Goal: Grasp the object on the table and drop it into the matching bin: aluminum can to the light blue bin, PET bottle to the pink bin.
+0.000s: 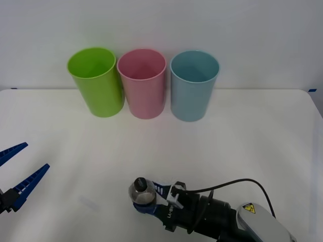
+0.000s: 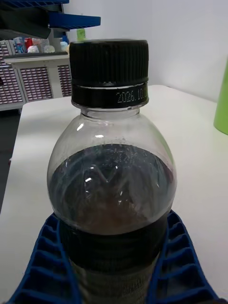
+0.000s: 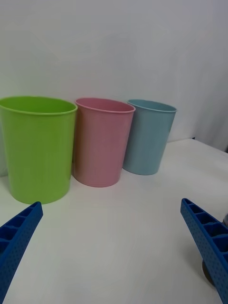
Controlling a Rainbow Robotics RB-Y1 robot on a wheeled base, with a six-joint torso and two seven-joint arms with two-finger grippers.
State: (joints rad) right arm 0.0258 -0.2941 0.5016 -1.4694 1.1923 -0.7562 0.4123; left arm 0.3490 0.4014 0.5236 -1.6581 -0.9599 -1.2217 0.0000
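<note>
in the front view the right gripper point(image 1: 144, 199) has its jaws closed around the pet bottle point(image 1: 142, 193), upright near the surface's point(image 1: 242, 146) front edge, while the left gripper point(image 1: 14, 174) hangs with jaws wide by the left edge. the pink bin point(image 1: 143, 83) stands between a lime green bin point(image 1: 96, 80) and the light blue bin point(image 1: 193, 84) along the back edge. the right wrist view shows blue fingers point(image 2: 40, 256) pressed on the bottle's dark label; the left wrist view faces the three bins.

Pink bin point(image 1: 142, 85), lt blue bin point(image 1: 193, 88), blk-capped bottle point(image 1: 142, 193)
</note>
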